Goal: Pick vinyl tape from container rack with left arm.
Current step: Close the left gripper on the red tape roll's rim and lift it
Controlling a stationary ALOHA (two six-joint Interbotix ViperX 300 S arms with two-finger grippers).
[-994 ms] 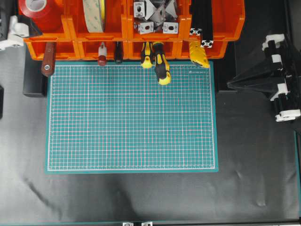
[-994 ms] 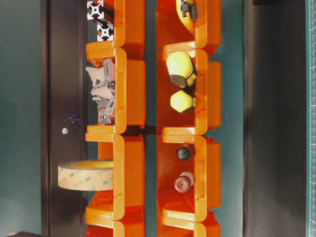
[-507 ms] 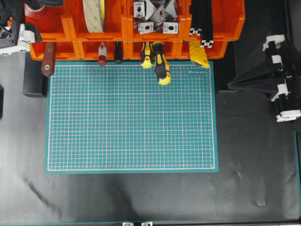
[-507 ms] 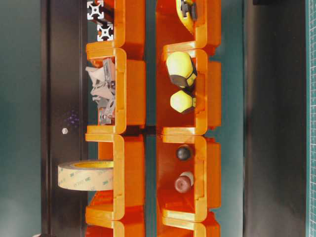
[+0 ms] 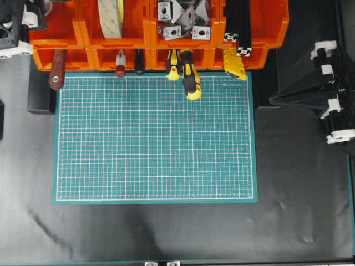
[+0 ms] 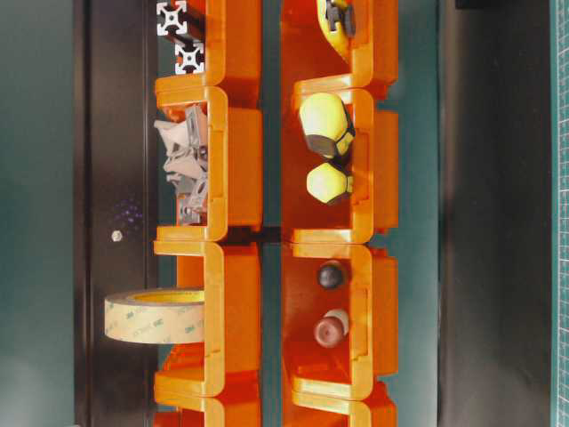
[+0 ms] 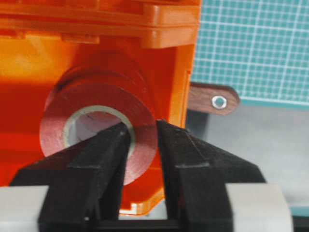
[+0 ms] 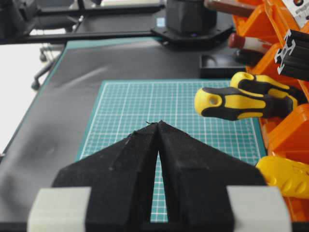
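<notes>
The left fingers [image 7: 99,159] pinch the tape's [image 7: 99,123] wall, one inside its core. It sits in the rack [image 7: 96,48], unlifted. Right fingers [image 8: 145,159] are shut, idle.

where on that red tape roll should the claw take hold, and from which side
Grip the vinyl tape by its ring wall, one finger inside the whitish core, one outside. Come in through the bin's open top, since the hole faces the left claw, which already straddles the wall this way.
</notes>
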